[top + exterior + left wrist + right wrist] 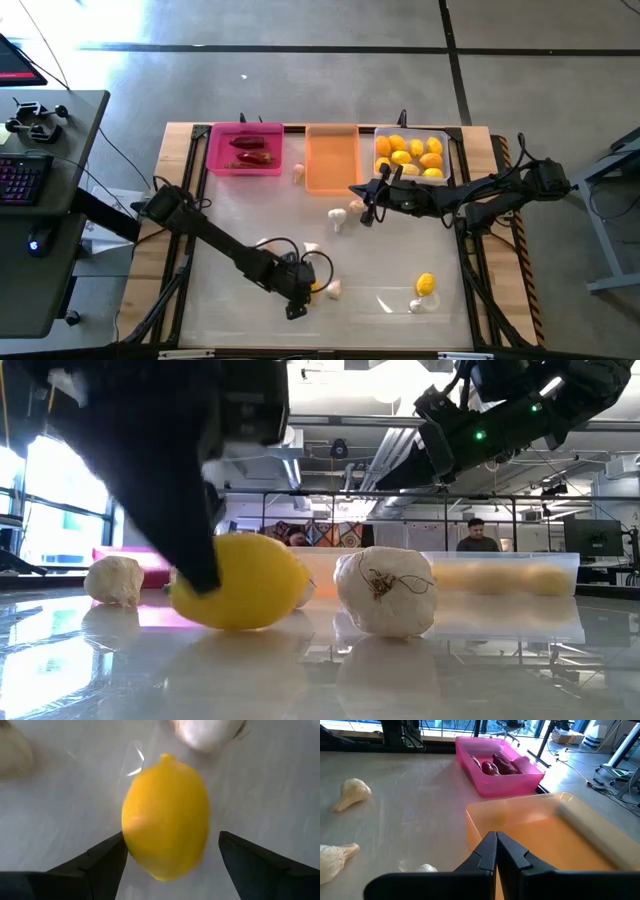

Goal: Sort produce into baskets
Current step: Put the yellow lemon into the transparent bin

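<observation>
A yellow lemon [165,820] lies on the white table, with a garlic bulb [207,732] just beyond it. My left gripper [170,837] is open and tipped down over the lemon [319,287] near the table's front, one finger on each side. My right gripper [496,837] is shut on nothing and hovers by the near right corner of the orange basket [331,158]. The pink basket [245,150] holds dark red chili peppers [495,766]. The clear basket [455,150] holds several lemons. My left gripper comes at the lemon slanting down from the table's left. One fingertip [117,845] stands right at the lemon's side; whether it touches I cannot tell. The other finger [230,845] is apart from it. The lemon rests on the table.
Loose garlic bulbs lie mid-table [338,215], [312,247], [298,173] and beside the lemon [334,289]. A second lemon [425,284] and a clear plastic scrap [400,302] lie at the front right. A person [477,535] sits in the room beyond the table.
</observation>
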Motion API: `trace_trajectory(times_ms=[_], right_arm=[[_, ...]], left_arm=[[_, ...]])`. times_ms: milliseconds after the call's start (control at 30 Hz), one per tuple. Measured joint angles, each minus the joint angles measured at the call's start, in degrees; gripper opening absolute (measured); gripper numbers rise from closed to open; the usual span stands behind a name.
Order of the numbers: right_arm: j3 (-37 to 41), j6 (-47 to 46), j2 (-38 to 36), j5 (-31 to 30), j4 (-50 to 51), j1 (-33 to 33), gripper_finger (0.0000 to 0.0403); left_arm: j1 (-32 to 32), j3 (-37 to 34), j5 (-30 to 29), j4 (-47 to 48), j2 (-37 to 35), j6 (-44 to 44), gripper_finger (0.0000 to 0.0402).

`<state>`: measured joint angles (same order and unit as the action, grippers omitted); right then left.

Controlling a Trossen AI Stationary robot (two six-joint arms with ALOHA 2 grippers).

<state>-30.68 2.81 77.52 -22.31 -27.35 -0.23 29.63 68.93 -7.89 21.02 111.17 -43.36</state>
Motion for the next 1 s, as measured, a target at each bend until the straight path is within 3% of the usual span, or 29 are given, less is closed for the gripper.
trace_trajectory(times_ms=[200, 333, 700, 833, 1000], right_arm=[[0.00, 0.00, 0.00, 0.00, 0.36, -0.11, 0.0000], [0.00, 0.00, 0.00, 0.00, 0.58, -0.11, 0.0000], [0.00, 2.72, 0.00, 0.00, 0.57, -0.11, 0.0000], [-0.02, 4.99, 0.00, -0.04, 0.07, -0.26, 0.0000], [-0.02, 7.02, 0.00, 0.02, -0.32, -1.56, 0.0000]], left_arm=[[-0.47, 0.00, -0.10, 0.65, 0.64, 2.36, 0.0296], [-1.17, 0.00, -1.32, 1.70, 0.64, 4.97, 0.0271], [-2.91, -0.09, -8.60, 8.75, -2.90, 13.70, 0.0106], [-3.89, -1.74, -9.77, 8.01, -6.39, 17.15, 0.0096], [-6.32, -8.80, -8.95, 1.73, -12.27, 19.64, 0.0100]])
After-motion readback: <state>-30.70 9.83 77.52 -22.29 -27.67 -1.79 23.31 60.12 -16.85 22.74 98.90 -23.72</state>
